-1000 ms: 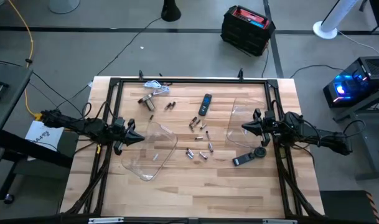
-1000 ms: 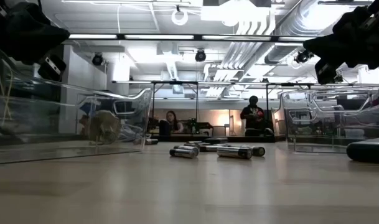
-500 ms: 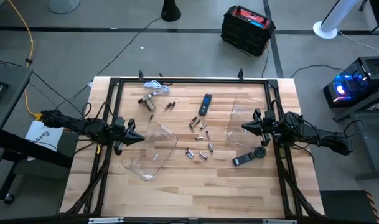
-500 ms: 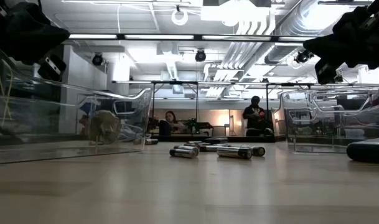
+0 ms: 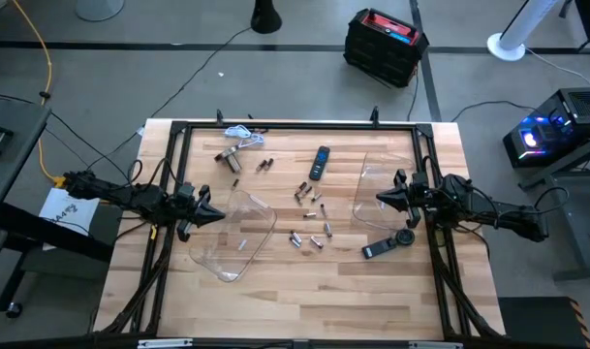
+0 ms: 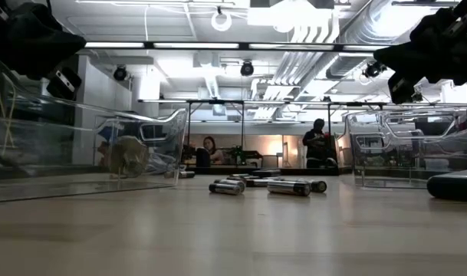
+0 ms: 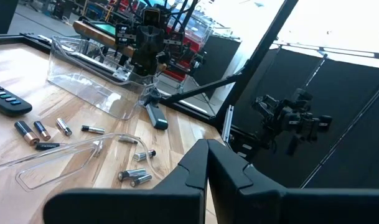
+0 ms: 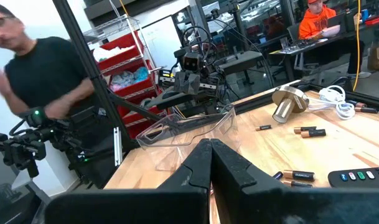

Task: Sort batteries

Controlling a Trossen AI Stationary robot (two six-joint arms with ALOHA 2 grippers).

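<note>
The batteries (image 5: 309, 208) lie scattered on the wooden table's middle, small dark and silvery cylinders resting on their sides; they also show in the low view (image 6: 271, 185) and both wrist views (image 7: 136, 177) (image 8: 310, 132). My left gripper (image 5: 220, 215) hovers shut at the table's left, pointing level toward the batteries, next to a clear container (image 5: 238, 233). My right gripper (image 5: 380, 200) hovers shut at the table's right, pointing level toward them, beside a second clear container (image 5: 372, 189). Neither gripper touches anything.
A black remote (image 5: 320, 162) lies beyond the batteries. A silver metal cylinder (image 5: 232, 155) with a white cable (image 5: 238, 133) sits at the far left. A black tool (image 5: 389, 244) lies near the right container. A black frame (image 5: 295, 126) borders the table. People show in the room behind.
</note>
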